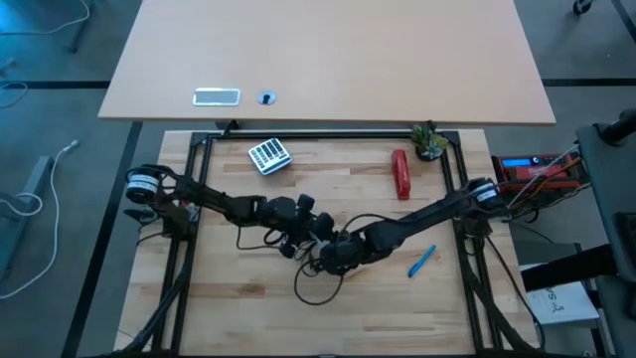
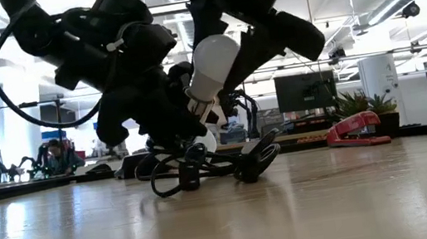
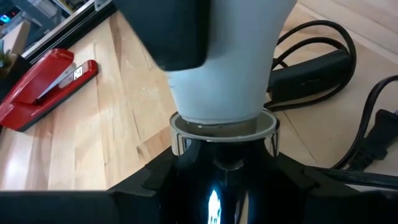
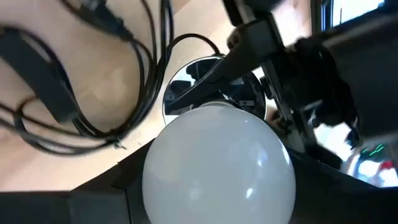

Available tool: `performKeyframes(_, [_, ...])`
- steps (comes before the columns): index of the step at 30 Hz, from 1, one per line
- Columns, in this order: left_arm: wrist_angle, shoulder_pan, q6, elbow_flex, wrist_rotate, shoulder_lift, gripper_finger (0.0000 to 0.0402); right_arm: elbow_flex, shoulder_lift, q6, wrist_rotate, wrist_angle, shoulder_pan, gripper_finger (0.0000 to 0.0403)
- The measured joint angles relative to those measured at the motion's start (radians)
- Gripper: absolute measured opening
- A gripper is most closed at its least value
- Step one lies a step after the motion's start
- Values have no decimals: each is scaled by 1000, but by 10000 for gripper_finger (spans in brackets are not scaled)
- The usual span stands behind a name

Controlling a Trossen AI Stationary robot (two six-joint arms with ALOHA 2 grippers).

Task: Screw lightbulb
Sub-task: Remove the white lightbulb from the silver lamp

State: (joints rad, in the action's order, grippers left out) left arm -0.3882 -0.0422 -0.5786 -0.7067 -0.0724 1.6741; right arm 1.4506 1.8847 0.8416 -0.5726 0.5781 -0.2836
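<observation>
Low view shows bare wood table [image 2: 309, 206], a red stapler [image 2: 355, 130] farther back, lab room behind. Right gripper [image 2: 217, 52] clenches the lightbulb [image 2: 213, 65], its neck in the socket [image 3: 224, 127] clasped by left gripper [image 3: 214, 180].

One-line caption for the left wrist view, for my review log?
Left hand holds the shiny socket as the white lightbulb enters its rim; red stapler beyond.

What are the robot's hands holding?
The right hand grips the lightbulb by its round globe; the left hand clamps the shiny socket.
</observation>
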Motion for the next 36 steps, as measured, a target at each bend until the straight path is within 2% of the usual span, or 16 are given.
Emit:
performKeyframes(4, [3, 0, 0, 0, -11, 0, 162, 0, 1, 37, -12, -3, -3, 238])
performKeyframes(9, [4, 3, 1, 0, -16, 0, 162, 0, 1, -126, -10, -6, -3, 238])
performKeyframes(12, [1, 4, 0, 1, 14, 0, 162, 0, 1, -227, -21, -5, -5, 277])
performKeyframes(16, [27, -3, -14, 9, 62, 3, 162, 0, -3, -362, -116, 19, -7, 333])
performKeyframes(19, [14, 2, -11, 10, 84, 3, 162, 0, -3, -442, -192, 64, -18, 345])
performKeyframes(22, [-9, 3, 0, 11, 118, 3, 162, 0, -6, -557, -210, 112, -24, 344])
performKeyframes(25, [-18, 4, 5, 11, 174, 3, 162, 0, -9, -713, -209, 169, -27, 337])
performKeyframes(29, [-19, 5, 11, 11, 255, 3, 162, -1, -10, -1000, -223, 316, -29, 324])
performKeyframes(33, [-23, 6, 19, 11, 295, 3, 162, -45, -16, -1337, -298, 490, -48, 311])
performKeyframes(36, [-40, 6, 35, 11, 298, 3, 162, -120, -36, -1575, -369, 520, -79, 301])
